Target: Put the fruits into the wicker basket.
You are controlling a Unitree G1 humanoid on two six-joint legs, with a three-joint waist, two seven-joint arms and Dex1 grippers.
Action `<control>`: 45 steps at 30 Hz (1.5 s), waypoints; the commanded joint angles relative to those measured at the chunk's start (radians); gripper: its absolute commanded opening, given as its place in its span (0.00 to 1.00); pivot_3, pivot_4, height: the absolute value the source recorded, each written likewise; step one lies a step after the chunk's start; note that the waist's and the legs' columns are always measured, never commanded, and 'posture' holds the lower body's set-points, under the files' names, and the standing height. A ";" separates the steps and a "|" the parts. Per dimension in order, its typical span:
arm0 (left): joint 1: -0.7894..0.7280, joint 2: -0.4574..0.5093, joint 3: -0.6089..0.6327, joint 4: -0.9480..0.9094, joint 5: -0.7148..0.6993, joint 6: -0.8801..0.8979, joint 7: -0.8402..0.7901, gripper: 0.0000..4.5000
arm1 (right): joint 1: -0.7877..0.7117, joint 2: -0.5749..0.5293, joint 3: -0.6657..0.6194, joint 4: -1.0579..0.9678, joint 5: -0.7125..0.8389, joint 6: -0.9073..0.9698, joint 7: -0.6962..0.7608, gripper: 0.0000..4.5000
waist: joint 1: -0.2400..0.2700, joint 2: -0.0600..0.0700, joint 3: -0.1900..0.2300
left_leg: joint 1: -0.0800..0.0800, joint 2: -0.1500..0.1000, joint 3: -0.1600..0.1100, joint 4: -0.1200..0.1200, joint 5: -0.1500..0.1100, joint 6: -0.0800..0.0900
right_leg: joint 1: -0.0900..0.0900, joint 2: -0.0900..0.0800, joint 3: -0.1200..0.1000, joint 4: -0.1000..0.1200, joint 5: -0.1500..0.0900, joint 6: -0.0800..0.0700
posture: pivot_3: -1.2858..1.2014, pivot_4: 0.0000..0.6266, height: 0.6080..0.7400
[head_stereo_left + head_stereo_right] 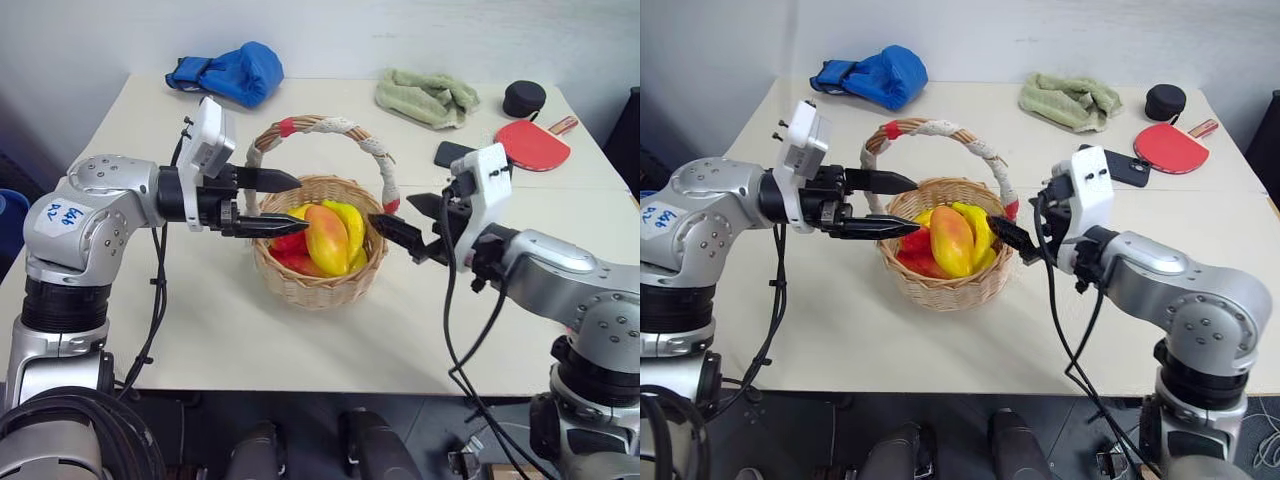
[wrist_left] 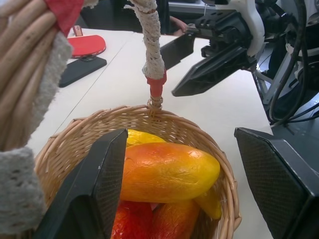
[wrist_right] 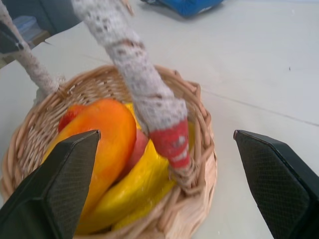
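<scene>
Fruits (image 1: 325, 238) all inside wicker basket (image 1: 300, 288) mid-desk; bring left gripper (image 1: 262, 203) and right gripper (image 1: 408, 222), both open and empty, in to grasp handle.

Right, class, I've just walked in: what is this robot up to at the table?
It is reaching for the handle of a wicker basket of toy fruit, to move it: the mango, the banana and a red apple-like piece all lie inside. The left hand and the right hand hover open on either side of the basket, holding nothing. A blue glove, a green cloth and a red paddle sit at the far side of the table.
</scene>
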 commanded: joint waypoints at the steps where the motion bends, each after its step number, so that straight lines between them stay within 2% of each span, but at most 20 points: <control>1: -0.036 -0.004 0.010 -0.008 -0.002 -0.006 -0.003 0.80 | -0.008 0.022 0.059 0.019 -0.095 -0.073 0.005 0.95 | 0.001 0.000 0.000 | 0.000 0.000 0.000 0.000 0.000 0.000 | 0.000 0.000 0.000 0.000 0.000 0.000 | 0.52 0.24 1.00; 3: -0.041 -0.006 0.013 -0.009 -0.007 0.000 -0.003 0.80 | -0.004 0.028 0.082 0.028 -0.140 -0.103 0.015 0.86 | 0.001 0.000 0.000 | 0.000 0.000 0.000 0.000 0.000 0.000 | 0.000 0.000 0.000 0.000 0.000 0.000 | 0.52 0.24 1.00; 12: -0.040 -0.014 0.023 -0.031 -0.022 0.012 0.007 0.80 | 0.021 0.047 0.106 0.009 -0.220 -0.174 0.076 0.14 | 0.001 0.000 0.000 | 0.000 0.000 0.000 0.000 0.000 0.000 | 0.000 0.000 0.000 0.001 0.000 0.000 | 0.52 0.24 1.00; 14: -0.045 -0.021 0.032 -0.039 -0.044 0.028 0.006 0.80 | 0.025 0.050 0.102 0.008 -0.229 -0.178 0.082 0.05 | 0.001 0.000 0.000 | 0.000 0.000 0.000 0.000 0.000 0.000 | 0.000 0.000 0.000 0.001 0.000 0.000 | 0.52 0.24 1.00; 19: -0.068 -0.043 0.076 -0.065 -0.147 0.105 0.004 0.80 | 0.040 0.039 0.080 -0.004 -0.265 -0.194 0.087 0.05 | 0.001 0.000 0.000 | 0.000 0.000 0.000 0.000 0.000 0.000 | 0.000 0.000 -0.001 0.001 0.000 0.000 | 0.52 0.24 1.00; 22: -0.081 -0.057 0.088 -0.073 -0.178 0.128 0.019 0.80 | 0.053 -0.024 0.007 -0.023 -0.316 -0.211 0.077 0.05 | 0.002 0.000 0.000 | 0.000 0.000 -0.001 0.000 0.000 0.000 | 0.000 0.000 -0.001 0.002 0.000 0.000 | 0.52 0.24 1.00; 25: -0.082 -0.066 0.084 -0.075 -0.182 0.124 0.025 0.80 | 0.102 -0.130 -0.130 -0.014 -0.348 -0.240 0.117 0.05 | 0.013 0.000 0.000 | 0.000 -0.002 -0.001 0.000 0.000 0.000 | 0.000 -0.002 -0.001 0.001 0.000 0.000 | 0.52 0.24 1.00; 29: -0.075 -0.082 0.073 -0.071 -0.177 0.106 0.031 0.80 | 0.237 -0.243 -0.312 0.064 -0.409 -0.337 0.211 0.05 | 0.030 0.000 0.000 | -0.001 -0.002 -0.001 0.000 0.000 0.001 | 0.001 -0.001 -0.001 -0.001 0.000 0.000 | 0.52 0.24 1.00; 33: -0.069 -0.093 0.064 -0.066 -0.173 0.096 0.029 0.80 | 0.338 -0.256 -0.361 0.169 -0.506 -0.489 0.275 0.05 | 0.021 0.000 0.000 | 0.001 -0.002 0.001 0.000 0.000 0.001 | 0.002 0.001 0.001 -0.002 0.000 0.000 | 0.52 0.24 1.00; 39: -0.068 -0.107 0.042 -0.032 -0.150 0.073 0.011 0.80 | 0.403 -0.200 -0.378 0.337 -0.637 -0.688 0.258 0.05 | 0.007 0.001 0.000 | 0.002 -0.001 0.002 0.000 0.001 -0.001 | 0.001 0.001 0.003 0.001 0.000 0.000 | 0.52 0.24 1.00; 45: -0.070 -0.101 0.025 0.005 -0.126 0.048 -0.017 0.80 | 0.503 -0.193 -0.444 0.277 -0.581 -0.672 0.313 0.50 | 0.007 0.001 0.000 | 0.002 -0.002 0.001 0.001 0.002 -0.001 | 0.002 0.001 0.002 0.002 0.000 0.000 | 0.52 0.24 1.00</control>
